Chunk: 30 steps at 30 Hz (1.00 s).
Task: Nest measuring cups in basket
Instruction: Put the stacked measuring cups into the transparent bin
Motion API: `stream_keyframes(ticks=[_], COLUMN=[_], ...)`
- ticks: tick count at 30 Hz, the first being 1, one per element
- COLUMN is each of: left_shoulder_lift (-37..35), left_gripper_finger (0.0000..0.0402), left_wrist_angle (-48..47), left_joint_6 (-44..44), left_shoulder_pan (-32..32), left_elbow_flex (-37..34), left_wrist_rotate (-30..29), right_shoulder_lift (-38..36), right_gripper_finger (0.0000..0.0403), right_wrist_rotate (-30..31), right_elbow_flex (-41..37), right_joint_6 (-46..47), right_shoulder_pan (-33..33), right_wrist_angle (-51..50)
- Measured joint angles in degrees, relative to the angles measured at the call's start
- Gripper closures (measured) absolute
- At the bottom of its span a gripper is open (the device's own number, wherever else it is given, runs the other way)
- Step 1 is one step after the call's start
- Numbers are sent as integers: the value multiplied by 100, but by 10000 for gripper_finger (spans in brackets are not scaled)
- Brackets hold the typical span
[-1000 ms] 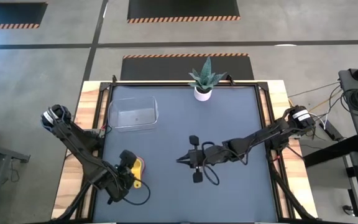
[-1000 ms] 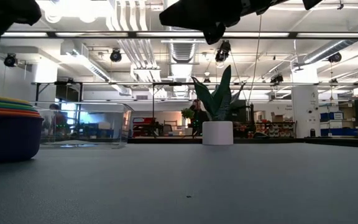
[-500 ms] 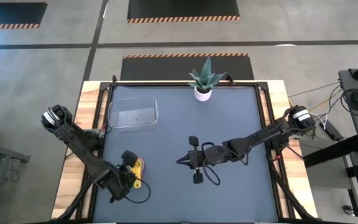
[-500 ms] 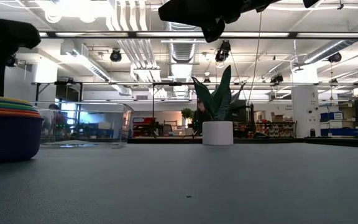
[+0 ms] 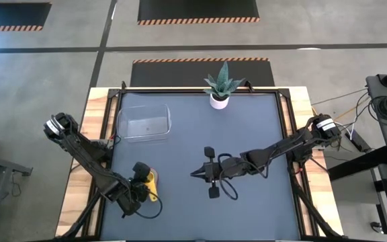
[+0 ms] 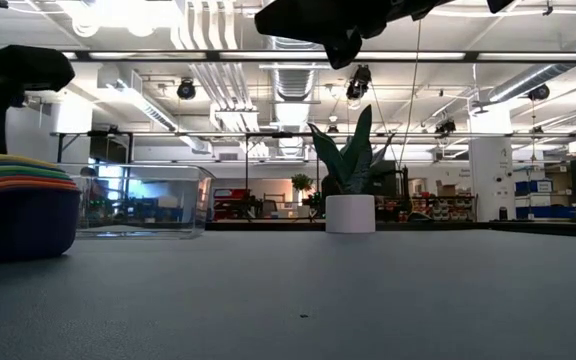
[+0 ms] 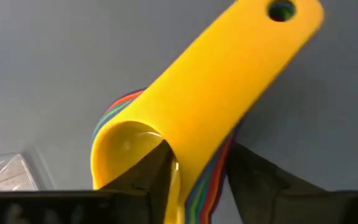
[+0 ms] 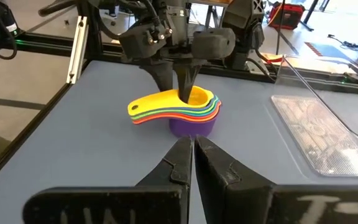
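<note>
**Seven nested scoops sit at the tabletop's near-left, left jaws around the handles**

Seven is the count we expect, though we can make out only the coloured rims of the nested plastic measuring cups [image 8: 185, 112]: yellow on top, then green, red and others, with the dark purple one at the bottom. The stack stands on the dark grey tabletop [image 5: 247, 134] near its front left corner, well apart from the clear rectangular plastic basket [image 5: 144, 122], which lies toward the far left with nothing that we can see in it.

Our left gripper [image 8: 182, 84] reaches down onto the stack from above. In the left wrist view its two dark fingers [image 7: 148, 177] stand on either side of the fanned flat handles, just where these meet the yellow bowl, and look to be touching them. We cannot tell whether the jaws are clamped firmly. In the low view the stack looks tilted, its rims higher on one side.

Our right gripper [image 5: 195, 174] hangs above the middle of the tabletop, pointing toward the stack, its jaws closed on nothing.

One small white pot with a spiky green plant [image 5: 219, 99] stands at the far edge, near the centre.
</note>
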Motion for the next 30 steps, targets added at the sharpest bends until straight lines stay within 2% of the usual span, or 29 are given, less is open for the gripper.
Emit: stream_keyframes(ticks=[3,6,30], left_shoulder_lift=[4,5,-151], left_gripper_finger=[309,327,330], left_wrist_angle=[-18,-18,-567], left_joint_6=[-20,-61,-260], left_shoulder_pan=[0,2,9], left_elbow_flex=[-1,-5,492], left_wrist_rotate=[7,30,22], right_shoulder_lift=[2,2,4], right_gripper_finger=[394,394,394], right_wrist_rotate=[0,0,2], right_elbow_flex=[0,0,-2], right_joint_6=[2,2,2], right_shoulder_pan=[0,0,0], right_wrist_angle=[0,0,-2])
